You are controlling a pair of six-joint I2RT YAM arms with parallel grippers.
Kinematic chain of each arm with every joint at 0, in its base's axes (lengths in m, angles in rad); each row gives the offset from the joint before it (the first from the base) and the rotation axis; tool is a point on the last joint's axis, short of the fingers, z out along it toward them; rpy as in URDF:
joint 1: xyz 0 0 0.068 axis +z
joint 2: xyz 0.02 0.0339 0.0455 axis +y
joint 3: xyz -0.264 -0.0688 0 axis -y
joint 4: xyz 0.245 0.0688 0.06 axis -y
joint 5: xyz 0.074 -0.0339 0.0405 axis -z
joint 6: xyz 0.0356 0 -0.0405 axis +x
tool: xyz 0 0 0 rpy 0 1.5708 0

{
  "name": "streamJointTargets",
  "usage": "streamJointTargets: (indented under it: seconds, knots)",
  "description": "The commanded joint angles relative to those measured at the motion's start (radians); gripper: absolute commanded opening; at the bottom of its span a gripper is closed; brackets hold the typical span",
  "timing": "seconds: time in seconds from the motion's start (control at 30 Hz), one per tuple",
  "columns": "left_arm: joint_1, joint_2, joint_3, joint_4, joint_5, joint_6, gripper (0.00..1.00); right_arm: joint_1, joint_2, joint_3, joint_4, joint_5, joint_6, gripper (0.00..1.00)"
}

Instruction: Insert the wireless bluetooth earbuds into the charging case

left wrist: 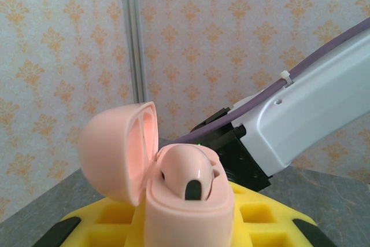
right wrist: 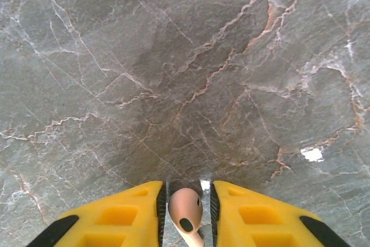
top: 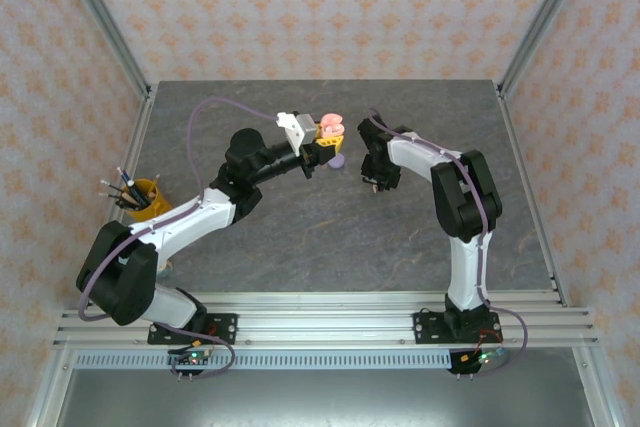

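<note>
The bench (top: 330, 247) has a dark grey stone-look top, veined with thin white and rust-coloured lines, and one small bright glint (right wrist: 312, 154) of light lies on it. Walls (top: 300, 7) papered in pale peach with a repeating orange floral motif close it in at the back and on both sides. Bare aluminium posts (top: 100, 19) rise slanting from the far corners, and a ribbed aluminium rail (top: 320, 312) runs along the near edge. The lighting is soft and even, with faint shadows.
</note>
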Motion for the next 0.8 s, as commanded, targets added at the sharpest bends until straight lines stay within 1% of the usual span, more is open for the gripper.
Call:
streamJointTargets:
  seconds: [0.0,0.23,0.4,0.6,0.77]
  knots:
    - [0.003,-0.019,-0.004,0.058,-0.011,-0.010,0.00,0.021,0.004,-0.019,0.014,-0.020,0.002,0.25]
    - [0.002,-0.016,-0.003,0.060,-0.010,-0.013,0.00,0.020,-0.023,-0.031,0.019,-0.021,0.004,0.16]
    - [0.002,-0.017,-0.003,0.058,-0.009,-0.017,0.00,0.020,-0.088,-0.067,0.050,-0.021,0.010,0.12]
    - [0.002,-0.020,-0.003,0.055,-0.010,-0.016,0.00,0.015,-0.178,-0.120,0.096,-0.021,0.016,0.11]
    - [0.002,-0.022,-0.002,0.047,-0.011,-0.012,0.00,0.010,-0.234,-0.142,0.101,-0.018,0.015,0.11]
